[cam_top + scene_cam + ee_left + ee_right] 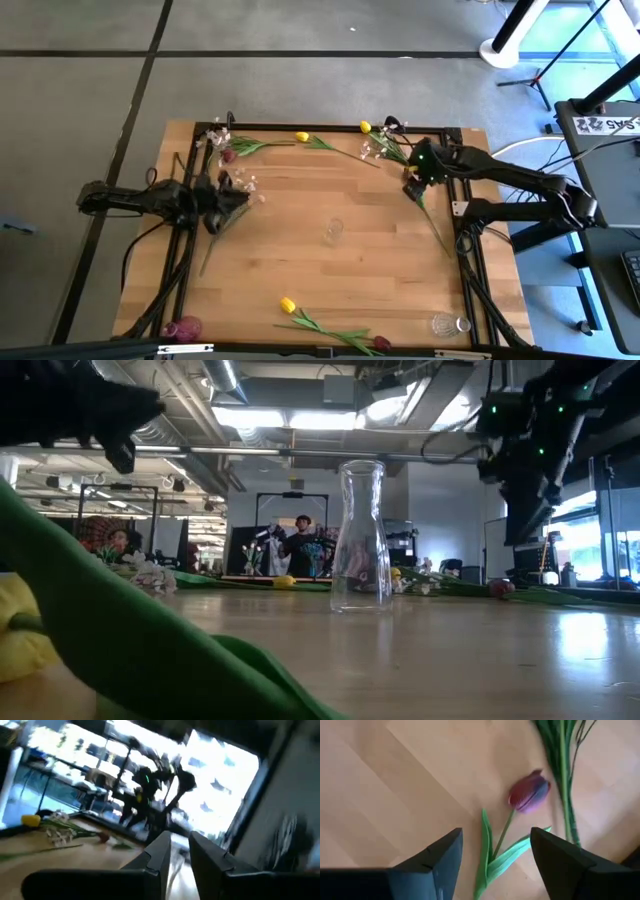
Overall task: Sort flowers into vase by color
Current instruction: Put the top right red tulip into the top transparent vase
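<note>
My left gripper [237, 196] is at the table's left, raised [122, 448], its fingers nearly together [180, 855]. A spray of white-pink blossoms [253, 190] shows below it, and the green stem [215, 250] runs off toward the near left. My right gripper [411, 190] is open at the far right, pointing down over a dark red tulip [529, 792] that lies on the table. The tulip's stem [502, 837] runs between the fingers without touching them. A clear glass vase [333, 232] stands upright at mid-table [360, 535]. My left gripper is empty, and the spray lies on the table beneath it. The gripper hides part of the spray from above. The blossoms [262, 198] show past the fingertips, and the stem trails toward the near left.
Yellow tulips [302, 137] [365, 127], a dark red tulip [228, 155] and sprays [382, 148] lie along the far edge. A yellow tulip [288, 305] and a red one [382, 343] lie near the front. A pink vase [185, 327] and a clear vase [448, 324] are at the near corners.
</note>
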`<move>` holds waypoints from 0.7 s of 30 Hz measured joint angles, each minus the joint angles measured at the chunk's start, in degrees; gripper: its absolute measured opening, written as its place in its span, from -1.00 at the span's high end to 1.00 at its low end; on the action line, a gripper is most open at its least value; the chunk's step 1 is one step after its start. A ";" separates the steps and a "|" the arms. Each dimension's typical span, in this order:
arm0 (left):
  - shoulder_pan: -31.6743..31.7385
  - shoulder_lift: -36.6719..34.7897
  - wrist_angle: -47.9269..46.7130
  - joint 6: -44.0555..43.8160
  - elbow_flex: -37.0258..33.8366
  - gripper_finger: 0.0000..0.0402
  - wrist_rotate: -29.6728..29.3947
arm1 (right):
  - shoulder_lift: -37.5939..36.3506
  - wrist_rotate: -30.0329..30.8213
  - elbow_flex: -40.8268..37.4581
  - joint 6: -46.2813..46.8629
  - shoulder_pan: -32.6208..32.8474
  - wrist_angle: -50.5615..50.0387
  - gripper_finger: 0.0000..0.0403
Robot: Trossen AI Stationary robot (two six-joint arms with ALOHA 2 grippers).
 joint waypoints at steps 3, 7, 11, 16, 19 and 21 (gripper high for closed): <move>0.00 0.02 6.98 -14.14 0.00 0.66 -7.07 | 2.86 -0.16 -1.44 -0.66 -1.89 0.83 -0.03; 0.00 -0.01 15.15 -17.22 0.05 0.66 -9.29 | 8.83 0.10 -1.66 -1.99 -4.45 1.68 0.08; 0.00 -0.03 18.86 -15.27 0.09 0.66 -9.41 | 15.13 -1.33 -1.67 -2.24 -6.40 6.73 0.16; 0.00 -0.01 18.60 -15.63 0.07 0.66 -10.67 | 21.92 -2.06 -1.71 0.41 -7.76 8.87 0.23; 0.00 0.02 18.92 -15.86 0.07 0.66 -6.36 | 23.90 -1.11 -1.41 1.33 -7.69 8.90 0.30; -0.02 0.02 18.94 -15.85 0.07 0.66 -4.74 | 24.60 -1.07 -1.43 1.83 -7.60 9.21 0.37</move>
